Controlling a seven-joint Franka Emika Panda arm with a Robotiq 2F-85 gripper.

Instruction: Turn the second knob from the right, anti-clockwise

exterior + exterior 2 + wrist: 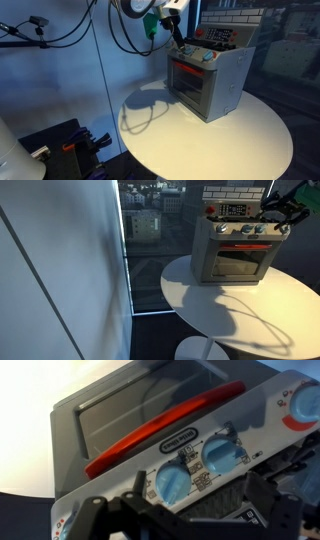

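Knob (pixel 222 457), blue, toy oven (pixel 205 80): apparently approach step; end effector (pixel 195 512) spread, empty; next likely clamp knob, twist anti-clockwise.

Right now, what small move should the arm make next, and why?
Probably ease the end effector forward, centring on the higher blue knob. In the wrist view it is open, short of the toy oven's panel, spanning that knob and its blue neighbour, seemingly gripping neither.

Grey toy oven (pixel 215 85) with a red door handle (pixel 150 430) and pale blue knobs (pixel 222 457); plain white tabletop (pixel 240 145); the pincer (pixel 190 508) seems black in the blurred wrist view.
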